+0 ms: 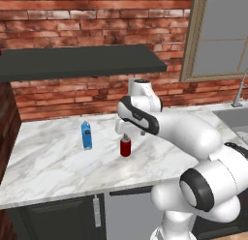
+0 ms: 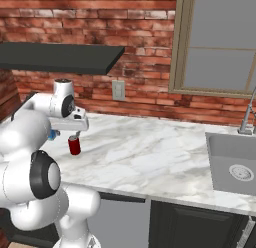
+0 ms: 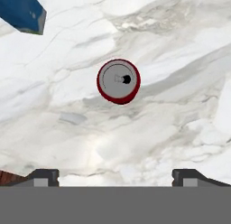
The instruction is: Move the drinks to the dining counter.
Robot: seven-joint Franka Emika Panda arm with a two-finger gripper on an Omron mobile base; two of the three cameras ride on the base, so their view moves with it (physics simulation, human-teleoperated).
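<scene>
Marble tabletop (image 1: 53,157) under a dark wall shelf (image 1: 72,60) carries both drinks. Toward its middle stands the dark-red can (image 1: 125,147), upright and well in from the front edge; the blue carton (image 1: 86,135) stands near it on the side away from the sink (image 2: 235,167). Above the can hangs the claw (image 3: 115,177), fingers spread wide apart and holding nothing.

Marble worktop (image 1: 53,157); can (image 1: 125,147); carton (image 1: 86,135)
</scene>
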